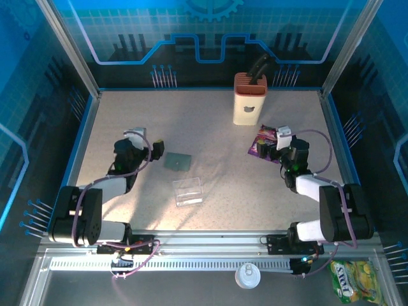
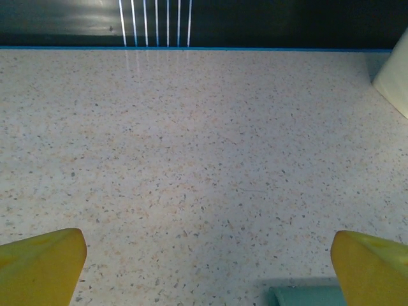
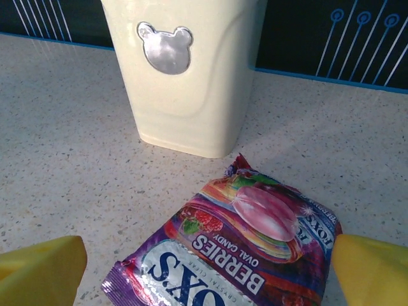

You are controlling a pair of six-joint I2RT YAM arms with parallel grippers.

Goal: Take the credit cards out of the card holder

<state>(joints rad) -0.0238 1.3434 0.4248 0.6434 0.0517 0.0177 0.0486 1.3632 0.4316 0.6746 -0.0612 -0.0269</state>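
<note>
The left gripper (image 1: pixel 153 150) stood with its yellow fingers (image 2: pixel 38 268) spread wide above the speckled surface (image 1: pixel 210 121), holding nothing. The card holder (image 1: pixel 178 161) lay flat on the surface just to the right of this gripper. In the left wrist view, one grey-green corner of it showed beside the right fingertip, at the near end of the gap. A clear plastic piece (image 1: pixel 188 191) lay near the holder, further back toward the arm bases and to the gripper's right. The two did not touch. Ahead of the left gripper was bare surface up to the dark far wall (image 2: pixel 255 22).

The right gripper (image 3: pixel 204 268) was likewise spread and gripped nothing. A crinkled purple snack packet (image 3: pixel 248 255) lay on the surface between its fingertips and ran on ahead of them. Just beyond the packet stood a tall cream block (image 3: pixel 191 83), upright, with a silver bear-shaped mark facing the gripper.
</note>
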